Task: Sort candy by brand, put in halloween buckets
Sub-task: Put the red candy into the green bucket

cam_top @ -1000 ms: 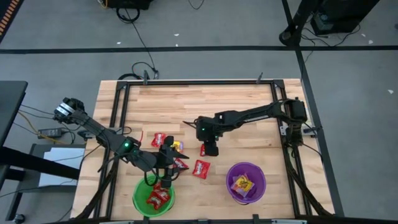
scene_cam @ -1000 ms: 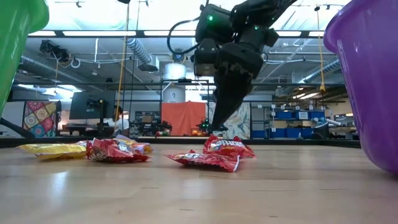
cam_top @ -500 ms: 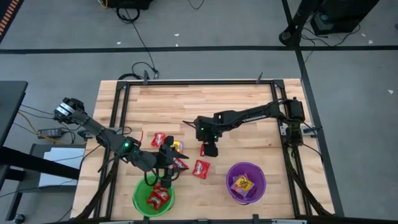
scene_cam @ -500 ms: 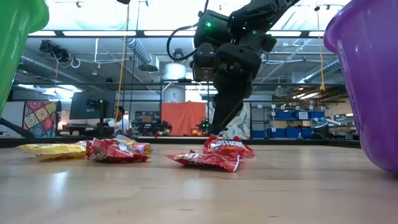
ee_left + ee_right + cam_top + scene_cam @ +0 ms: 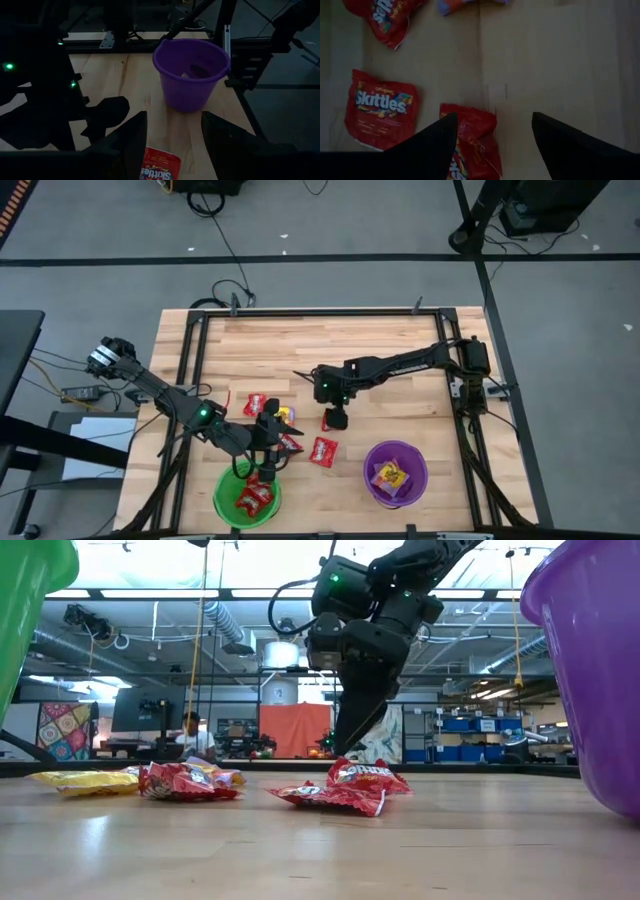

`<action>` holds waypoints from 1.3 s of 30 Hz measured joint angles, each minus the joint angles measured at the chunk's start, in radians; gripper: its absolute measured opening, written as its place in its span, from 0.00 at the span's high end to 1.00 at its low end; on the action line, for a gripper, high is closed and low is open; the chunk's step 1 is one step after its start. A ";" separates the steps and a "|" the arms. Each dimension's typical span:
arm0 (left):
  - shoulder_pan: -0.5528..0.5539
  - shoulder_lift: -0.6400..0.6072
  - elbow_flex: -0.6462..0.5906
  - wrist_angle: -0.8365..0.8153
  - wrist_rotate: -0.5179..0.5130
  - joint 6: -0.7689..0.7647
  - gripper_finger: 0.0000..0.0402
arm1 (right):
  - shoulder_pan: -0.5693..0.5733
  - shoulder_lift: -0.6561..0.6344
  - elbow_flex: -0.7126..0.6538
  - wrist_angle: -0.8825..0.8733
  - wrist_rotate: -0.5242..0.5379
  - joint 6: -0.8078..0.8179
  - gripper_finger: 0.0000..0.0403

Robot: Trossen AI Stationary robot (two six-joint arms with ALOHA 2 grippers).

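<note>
Right gripper (image 5: 337,420): it hangs over the middle of the wooden surface (image 5: 400,395), pointing down; its jaws stand wide apart and hold nothing.
Under the right gripper: a red packet (image 5: 472,145) lies flat on the surface, partly between the two dark fingers (image 5: 427,145) in the right wrist view; whether a fingertip touches it, one cannot tell.
Second red packet (image 5: 381,108): it lies just beside the first one, with "Skittles" printed on it.
Left gripper (image 5: 268,465): it is above the far rim of the green bucket (image 5: 226,492); its jaws are partly apart, and whether they hold something one cannot tell.
Green bucket contents: red packets (image 5: 252,498) lie inside.
Purple bucket (image 5: 412,478): it stands near the front edge of the surface, to the right of the green one, with a yellow packet (image 5: 390,476) inside.
Loose candy (image 5: 258,406): red and yellow packets lie between the two grippers, and one red packet (image 5: 323,450) lies between the buckets.
Low view: a yellow packet (image 5: 82,781) lies at the left, beside a red one (image 5: 185,781).
</note>
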 joint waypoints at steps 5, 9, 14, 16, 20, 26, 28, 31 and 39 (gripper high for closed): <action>0.000 0.000 0.000 -0.001 0.000 0.000 0.52 | 0.007 0.000 -0.069 0.070 -0.023 0.039 0.35; 0.000 0.000 0.000 -0.004 0.015 -0.001 0.52 | 0.007 0.000 -0.126 0.124 -0.009 0.056 0.36; 0.000 0.000 0.000 -0.005 0.023 0.001 0.52 | 0.006 0.000 -0.127 0.155 -0.014 0.051 0.41; 0.000 0.000 0.000 -0.005 0.023 0.001 0.52 | 0.006 0.000 -0.127 0.172 -0.033 0.049 0.46; 0.000 0.000 0.000 -0.005 0.023 0.002 0.52 | 0.005 0.000 -0.127 0.178 -0.043 0.037 0.58; 0.000 0.000 0.000 -0.004 0.023 0.002 0.52 | 0.004 0.000 -0.127 0.188 -0.043 0.018 0.81; 0.000 0.000 0.000 -0.004 0.023 0.003 0.52 | 0.005 0.000 -0.127 0.189 -0.036 -0.001 0.89; 0.000 0.000 0.000 -0.003 0.023 0.006 0.52 | 0.006 0.000 -0.127 0.190 -0.036 -0.024 0.97; 0.002 0.000 0.000 0.010 0.006 0.104 0.52 | 0.013 -0.008 -0.069 0.140 -0.031 -0.035 0.96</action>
